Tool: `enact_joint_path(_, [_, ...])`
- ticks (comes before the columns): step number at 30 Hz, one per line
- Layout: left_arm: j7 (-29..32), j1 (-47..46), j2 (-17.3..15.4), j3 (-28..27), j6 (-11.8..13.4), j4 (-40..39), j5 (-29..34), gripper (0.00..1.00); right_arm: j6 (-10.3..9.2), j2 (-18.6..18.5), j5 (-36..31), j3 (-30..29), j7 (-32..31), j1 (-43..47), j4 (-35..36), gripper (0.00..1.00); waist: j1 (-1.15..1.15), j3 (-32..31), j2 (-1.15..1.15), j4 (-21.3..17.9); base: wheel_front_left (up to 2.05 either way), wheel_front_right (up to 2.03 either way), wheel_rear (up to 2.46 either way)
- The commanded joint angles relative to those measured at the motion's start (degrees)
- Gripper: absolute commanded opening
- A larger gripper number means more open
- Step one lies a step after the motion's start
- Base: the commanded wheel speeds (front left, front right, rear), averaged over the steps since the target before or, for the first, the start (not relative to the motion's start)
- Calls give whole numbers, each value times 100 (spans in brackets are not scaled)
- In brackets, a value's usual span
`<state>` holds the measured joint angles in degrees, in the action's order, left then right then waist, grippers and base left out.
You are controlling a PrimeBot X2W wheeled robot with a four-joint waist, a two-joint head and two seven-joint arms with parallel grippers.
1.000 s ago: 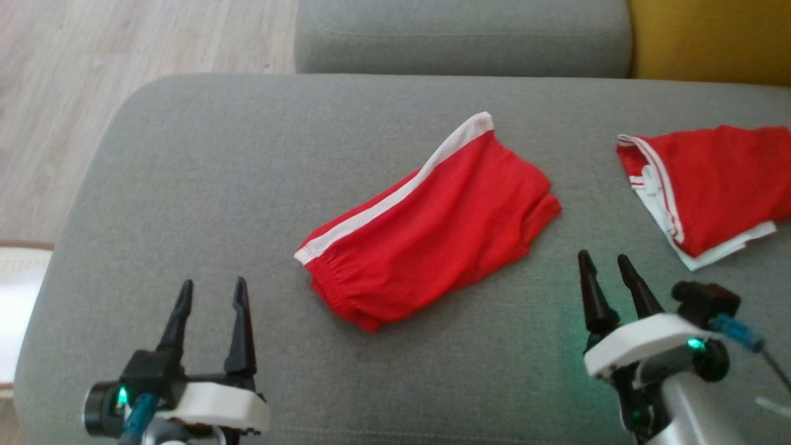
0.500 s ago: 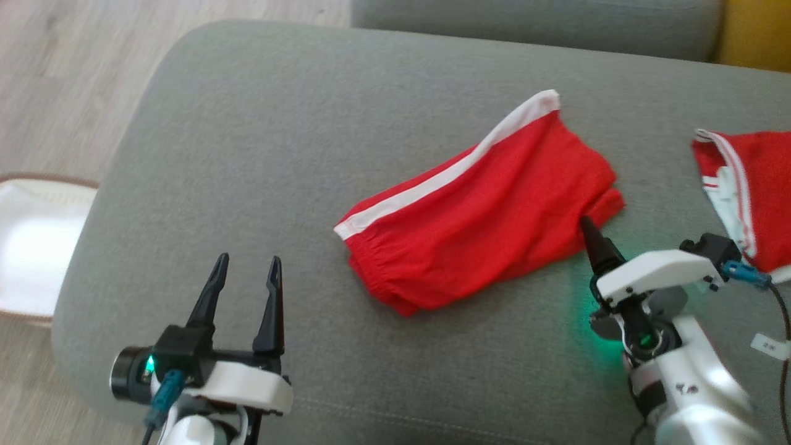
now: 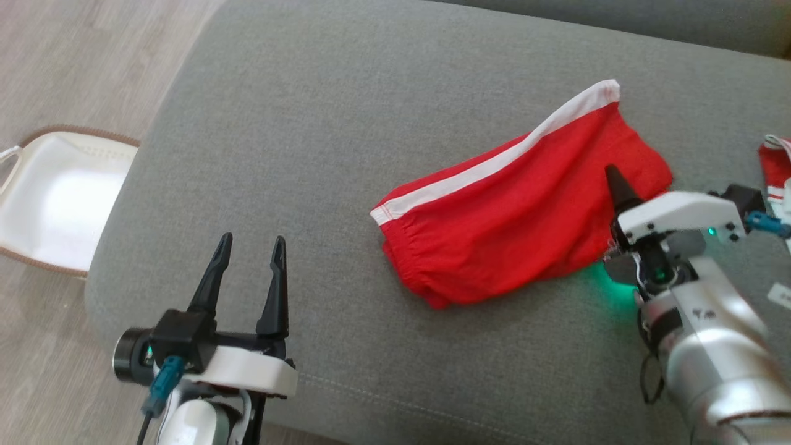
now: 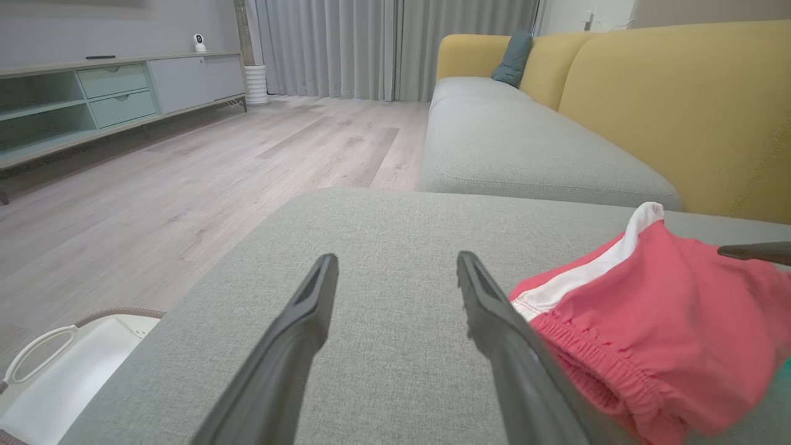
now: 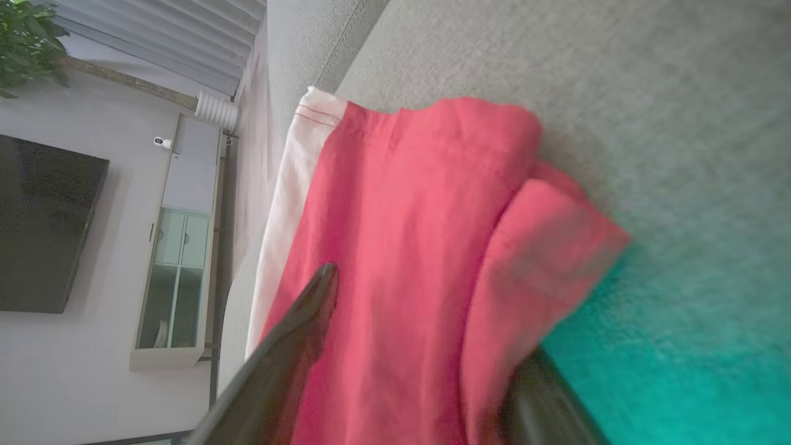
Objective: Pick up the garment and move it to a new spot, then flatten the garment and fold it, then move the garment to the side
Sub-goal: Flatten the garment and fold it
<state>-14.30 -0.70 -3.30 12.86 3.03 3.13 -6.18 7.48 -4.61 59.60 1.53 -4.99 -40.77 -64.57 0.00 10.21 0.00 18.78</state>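
While the left pincer (image 3: 252,240) hangs over the grey sofa cushion (image 3: 346,123) with its two fingers spread wide and nothing in them, it gives no help to the red shorts (image 3: 507,210). That could be a problem: if the shorts go up by one end only, the other end can hang down, drag on the cushion and lose its neat shape. The white basket (image 3: 55,198) sits on the floor on the outer side of the left pincer, well apart from the shorts.

The right pincer (image 5: 426,327) is spread wide too and pinches nothing. One finger lies over the red cloth. The other is down by the leg end, and the cloth hides its tip, so I cannot tell if it is under all the cloth or only under the top flap. If it shuts on just the top flap, I think the shorts could fall open when lifted. If that low finger digs into the soft cushion, it could bunch the cloth. Another red and white garment (image 3: 775,167) lies past the right pincer's outer side, and the arm could catch it.

The shorts lie on the cushion, one leg over the other, with a white stripe along one long edge. From the left pincer they are ahead and to its inner side, the stretchy waist end nearest its right finger, not touching. The leg end sits right between the right pincer's open fingers.
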Motion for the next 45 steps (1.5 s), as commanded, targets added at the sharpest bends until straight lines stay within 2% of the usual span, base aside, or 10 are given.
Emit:
enact_joint_path(1, [-70,-238,22,-189,-18,-200,-12,100,1,173,70,150,28,-143,-85,100,0,39,0,31,0,0,0])
enact_joint_path(4, [-70,-260,29,-193,-21,-179,-54,100,1,173,63,233,61,-428,-317,100,0,90,0,41,0,0,0])
enact_joint_path(5, [-70,-266,31,-189,-23,-169,-63,100,1,173,51,274,78,-494,-376,92,0,100,0,35,0,0,0])
enact_joint_path(6, [-70,-271,33,-187,-23,-156,-69,100,1,173,65,298,96,-549,-418,0,0,103,0,22,0,0,0])
enact_joint_path(12, [-70,-272,38,-216,-30,-66,-97,100,1,173,274,455,515,-562,-202,0,0,-20,0,-209,0,0,0])
enact_joint_path(17, [-70,-229,40,-327,-62,-31,-124,100,1,173,689,549,793,-136,148,0,0,-219,0,-603,0,0,0])
enact_joint_path(23, [-70,-145,41,-385,-101,-23,-107,100,1,173,742,629,1511,409,305,0,0,-389,0,-1090,0,0,0])
enact_joint_path(28, [-70,-54,42,-288,-106,-2,-121,100,1,173,871,750,1810,842,620,0,0,-496,0,-1297,0,0,0])
enact_joint_path(35, [-70,0,42,-142,-93,54,-144,100,1,173,1271,1359,1790,1032,1399,0,0,-599,0,-1260,0,0,0])
enact_joint_path(45, [-70,139,42,-320,-143,202,-140,100,1,173,1615,2398,1816,1470,2511,0,0,-836,0,-991,0,0,0])
